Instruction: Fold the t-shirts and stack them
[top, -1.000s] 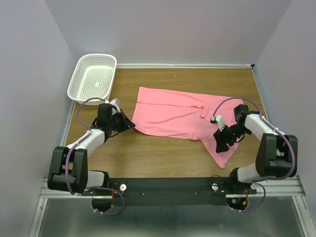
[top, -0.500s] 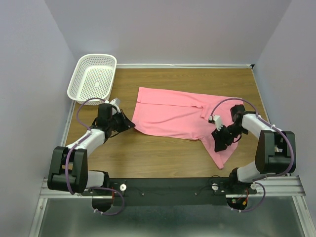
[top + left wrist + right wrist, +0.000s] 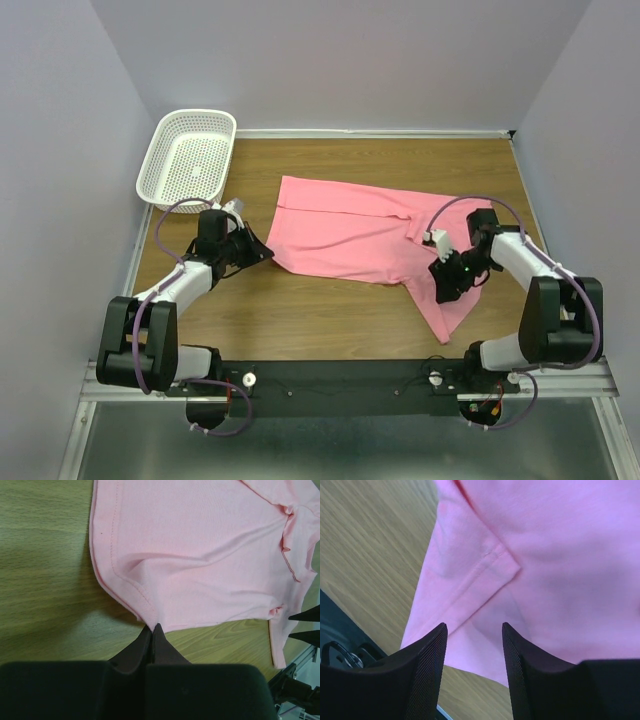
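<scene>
Wooden table (image 3: 330, 318): left claw (image 3: 151, 627) tight on pink t-shirt (image 3: 345, 235), right claw (image 3: 474, 628) ajar above.

- T-shirt (image 3: 350, 235): one, plain pink, soft cloth, short-sleeved.
- Position: lies spread on the table (image 3: 330, 310), centre to right, long axis running left to right.
- Left edge: stitched hem; its near corner is drawn into a puckered point.
- Right end: one part trails toward the near edge; the cloth is lightly creased.

Table (image 3: 330, 310): wood-grain top, pale walls (image 3: 350, 60) on three sides.
Basket (image 3: 192, 160): white plastic mesh, upright, at the far left corner.
</scene>
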Tool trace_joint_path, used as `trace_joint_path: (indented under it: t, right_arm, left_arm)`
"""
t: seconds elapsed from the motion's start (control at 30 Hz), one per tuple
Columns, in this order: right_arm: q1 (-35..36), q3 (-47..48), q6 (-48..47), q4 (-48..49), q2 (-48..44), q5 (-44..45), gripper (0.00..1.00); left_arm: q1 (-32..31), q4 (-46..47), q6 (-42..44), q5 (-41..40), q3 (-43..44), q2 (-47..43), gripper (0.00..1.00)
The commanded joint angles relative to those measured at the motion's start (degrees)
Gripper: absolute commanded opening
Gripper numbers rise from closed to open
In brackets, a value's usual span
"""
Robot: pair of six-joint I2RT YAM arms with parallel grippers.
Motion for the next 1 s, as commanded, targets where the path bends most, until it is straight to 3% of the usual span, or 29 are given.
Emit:
trace_joint_path:
  t: [0.0,0.17,0.97]
  right_arm:
    - [0.3,3.3,2.6,-0.1,-4.1,0.6,0.56]
    - [0.3,2.3,0.5,-4.3,-1.4,-1.8,0.54]
    - [0.8,2.2,-2.2,-6.5,8.9,-6.7,0.48]
  left_arm:
    - [0.0,0.9,0.8,1.1,-0.2,-0.6,0.00]
    - [0.0,0.9,0.8,1.2,-0.2,-0.7,0.00]
    - [0.0,0.9,0.7,1.1,-0.1,-0.7,0.00]
